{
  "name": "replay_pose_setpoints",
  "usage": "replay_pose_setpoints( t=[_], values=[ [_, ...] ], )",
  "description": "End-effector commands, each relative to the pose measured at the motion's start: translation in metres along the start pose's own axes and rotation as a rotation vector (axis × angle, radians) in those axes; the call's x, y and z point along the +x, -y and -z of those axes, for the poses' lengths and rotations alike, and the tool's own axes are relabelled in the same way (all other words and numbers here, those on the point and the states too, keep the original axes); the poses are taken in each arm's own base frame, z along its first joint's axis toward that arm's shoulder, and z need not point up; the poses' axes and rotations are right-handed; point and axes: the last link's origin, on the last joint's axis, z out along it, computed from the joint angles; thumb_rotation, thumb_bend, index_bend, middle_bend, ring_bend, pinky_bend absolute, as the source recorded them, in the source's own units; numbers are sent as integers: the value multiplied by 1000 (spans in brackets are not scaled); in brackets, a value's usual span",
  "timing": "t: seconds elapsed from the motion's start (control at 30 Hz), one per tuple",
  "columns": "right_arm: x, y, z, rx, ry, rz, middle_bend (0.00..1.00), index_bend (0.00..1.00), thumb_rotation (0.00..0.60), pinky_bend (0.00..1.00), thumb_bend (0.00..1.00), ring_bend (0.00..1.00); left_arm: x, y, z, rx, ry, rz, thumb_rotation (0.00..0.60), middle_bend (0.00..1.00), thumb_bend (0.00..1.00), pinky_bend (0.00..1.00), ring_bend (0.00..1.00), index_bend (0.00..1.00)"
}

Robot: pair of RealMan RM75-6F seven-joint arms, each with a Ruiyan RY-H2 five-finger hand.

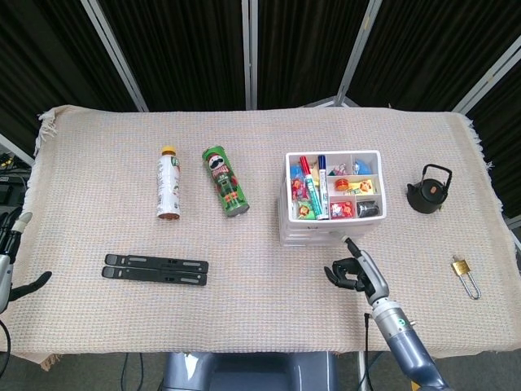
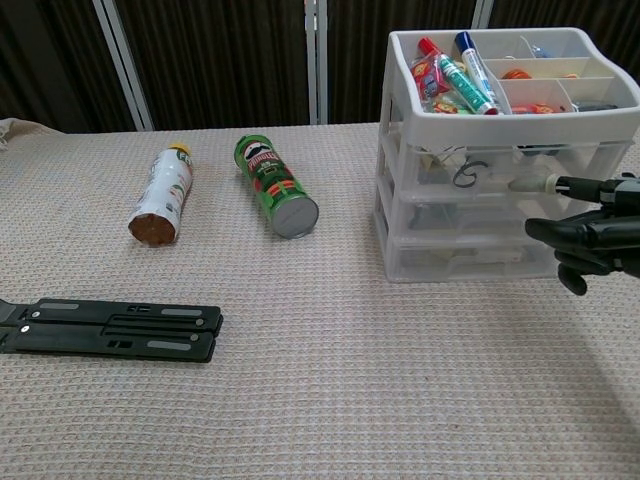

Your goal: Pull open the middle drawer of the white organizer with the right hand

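The right hand (image 2: 590,238) is partly curled and holds nothing, just in front of the white organizer (image 2: 400,150). Its middle drawer (image 2: 470,215) looks light and maybe slippery; hook its front edge.

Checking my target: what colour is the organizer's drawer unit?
White, translucent organizer; the chest view shows it best.

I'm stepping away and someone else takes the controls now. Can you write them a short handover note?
Right hand: at the front of the white organizer, one finger stretched toward the drawers, holding nothing; contact cannot be told.
Left hand: at the table's left edge, idle, fingers apart.
Middle drawer: looks closed, flush with the others.
Done: the approach.
Left: hook the middle drawer front and pull it out.
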Motion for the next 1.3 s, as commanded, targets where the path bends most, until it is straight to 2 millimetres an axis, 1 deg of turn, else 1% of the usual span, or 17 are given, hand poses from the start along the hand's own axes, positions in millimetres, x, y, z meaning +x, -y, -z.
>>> replay_pose_setpoints(
  t=[0.03, 0.27, 0.5, 0.6, 0.8, 1.0, 1.3],
  values=[
    [0, -1, -2, -1, -5, -14, 862, 144, 600, 711, 341, 851, 0, 0, 0, -1, -2, 0, 600, 0, 0, 0, 0, 0],
    [-7, -3, -9, 2, -8, -77, 862, 150, 600, 711, 345, 851, 0, -1, 0, -1, 0, -1, 600, 0, 0, 0, 0, 0],
    [-13, -4, -13, 5, -5, -116, 862, 249, 600, 711, 350, 851, 0, 0, -1, 0, 2, 1, 600, 0, 0, 0, 0, 0],
    [-14, -4, -14, 3, -2, -122, 862, 264, 600, 710, 352, 851, 0, 0, -1, -2, 2, 2, 600, 0, 0, 0, 0, 0],
    [-16, -5, -13, 0, 7, -124, 862, 266, 600, 710, 352, 851, 0, -1, 0, -3, 3, 1, 600, 0, 0, 0, 0, 0],
    [-15, -4, -12, 5, -9, -133, 861, 229, 600, 710, 350, 851, 0, -1, 0, -4, 4, 1, 600, 0, 0, 0, 0, 0],
    [-12, -2, -13, 25, -52, -151, 860, 211, 600, 709, 350, 851, -1, -1, -1, -4, 7, 2, 600, 0, 0, 0, 0, 0]
  ],
)
